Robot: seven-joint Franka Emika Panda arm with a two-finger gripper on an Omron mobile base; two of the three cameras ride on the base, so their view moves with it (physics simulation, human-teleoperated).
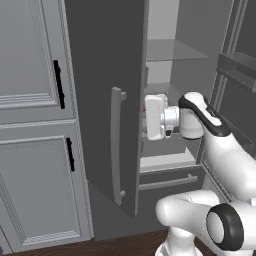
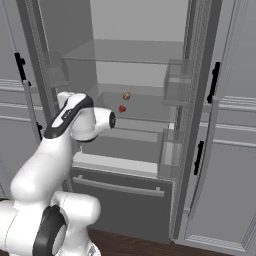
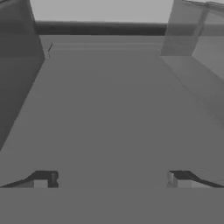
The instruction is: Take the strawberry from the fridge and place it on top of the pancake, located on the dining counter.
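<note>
Rendered kitchen seen from behind a white robot arm, facing an open fridge [image 2: 140,65] with both dark grey doors swung wide and a pale interior of glass shelves. On the middle shelf, toward the back, a tiny red strawberry [image 2: 122,108], with a small round brownish item [image 2: 126,95] just behind it and slightly to the right, the two close but apart. Clear door bins [image 2: 176,82] hanging on the inside of the right door, one above another. Below the shelves, a closed bottom drawer with a long horizontal bar handle [image 2: 119,188].

Arm bent at the elbow, wrist held level and aimed sideways at the inside of the left door at about shelf height. From the left base view, gripper [image 1: 150,118] partly hidden behind the edge of the left door [image 1: 107,95], beside that door's long vertical handle [image 1: 117,145]. From the hand view, gripper [image 3: 111,179] with its two dark fingertips [image 3: 46,178] set far apart at opposite sides, jaws spread wide, nothing between them, looking at the bare grey inner face of the left door. Strawberry well away from the wrist, untouched.

Left of the fridge, light grey panelled cabinets [image 1: 30,125] with short black handles; more of the same to the right of the fridge. Dark wood floor [image 2: 140,247] below
</note>
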